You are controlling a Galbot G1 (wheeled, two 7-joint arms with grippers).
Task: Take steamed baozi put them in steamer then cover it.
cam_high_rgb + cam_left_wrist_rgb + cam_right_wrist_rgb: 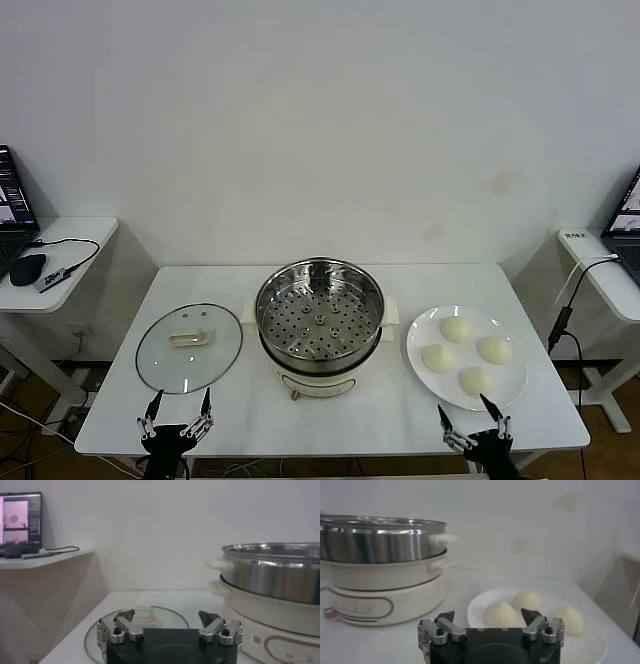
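Left gripper hangs at the near table edge, jaws spread wide, nothing in them. Just beyond it the cover lies flat on the table, handle up, left of the steamer. Risk here: glass lid lying flat gives little to grab except the low handle, so a shallow or off-centre pinch could slip and drop it, or swing it into the pot rim.

Steamer sits mid-table, uncovered, perforated tray bare, no buns in it yet. Rim stands high above the base, so a low carry path from either side could knock the wall and shove the pot.

White plate sits right of the steamer, well apart from the cover, holding all four steamed baozi. They sit close together, so spread fingers coming down on one may nudge a neighbour or roll it off the plate. Soft buns, so a hard squeeze likely dents them.

Right gripper hovers at the near edge just in front of the plate, jaws also spread, empty. It looks the likely first mover.
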